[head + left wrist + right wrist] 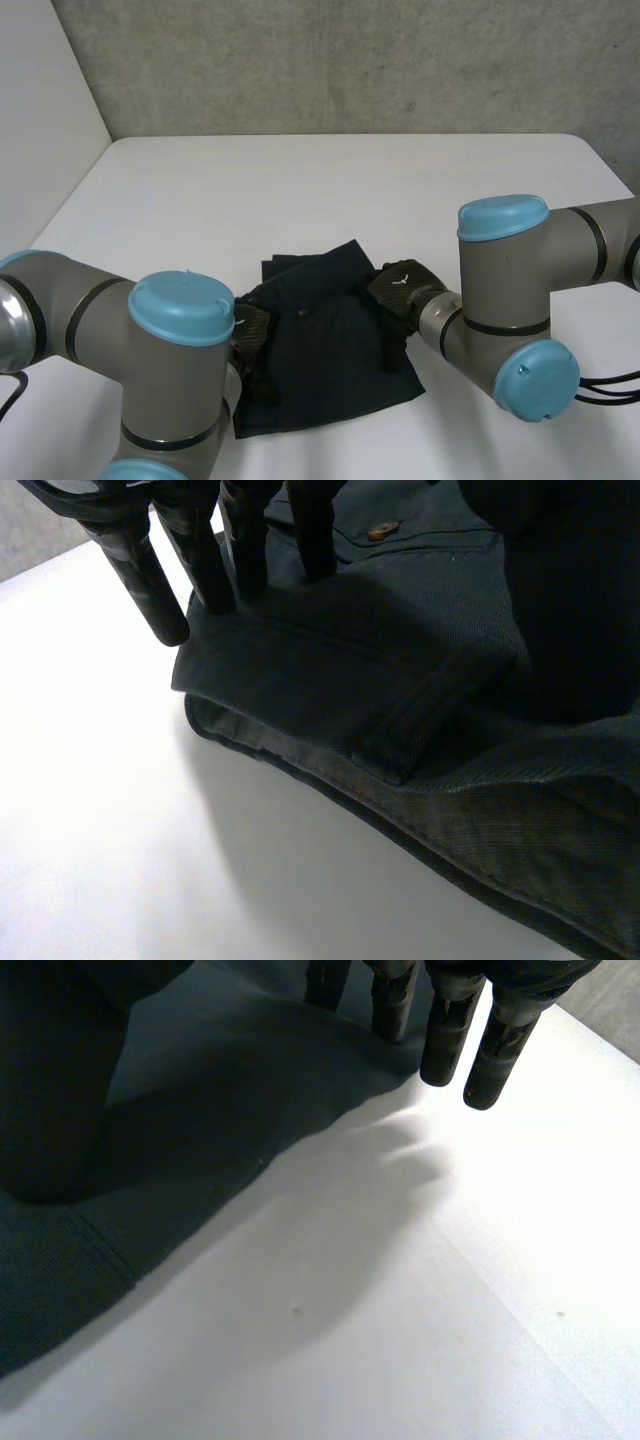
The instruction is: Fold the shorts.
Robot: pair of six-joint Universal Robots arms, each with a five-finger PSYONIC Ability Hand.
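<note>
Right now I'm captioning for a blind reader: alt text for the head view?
Dark shorts lie rumpled on a white table, the left hand at one side edge, the right hand at the other.

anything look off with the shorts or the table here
Nothing spilled or damaged. The shorts lie askew on the table, and by the left hand a lower layer sticks out from under the top one, so the edges do not line up.
</note>
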